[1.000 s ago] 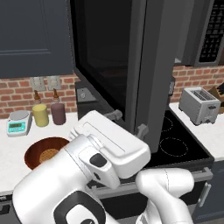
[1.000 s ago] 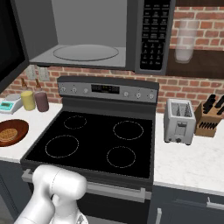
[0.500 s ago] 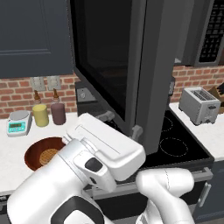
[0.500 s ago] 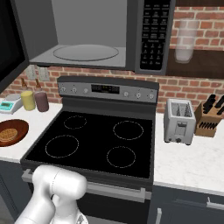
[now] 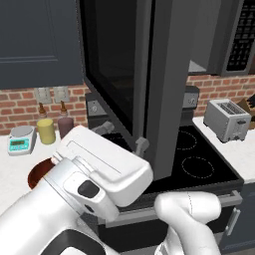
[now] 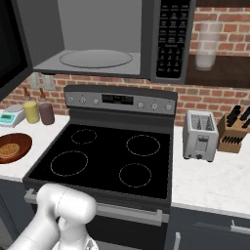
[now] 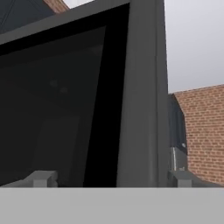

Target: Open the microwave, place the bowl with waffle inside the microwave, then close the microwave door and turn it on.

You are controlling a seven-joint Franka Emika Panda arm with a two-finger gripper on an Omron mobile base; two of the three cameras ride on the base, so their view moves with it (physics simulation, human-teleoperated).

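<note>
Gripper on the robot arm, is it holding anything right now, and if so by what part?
Nothing is held. The gripper is open, its fingers standing either side of the open microwave door's edge without clamping it. The bowl sits on the counter.

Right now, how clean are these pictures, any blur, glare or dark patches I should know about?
Left base view: sharp, evenly lit, no glare; the black window of the door reads nearly featureless. Right base view: crisp, the bowl and waffle are clear, the glass on the shelf looks washed out. Hand view: soft and blocky up close, the door's window is a flat dark patch.
</note>
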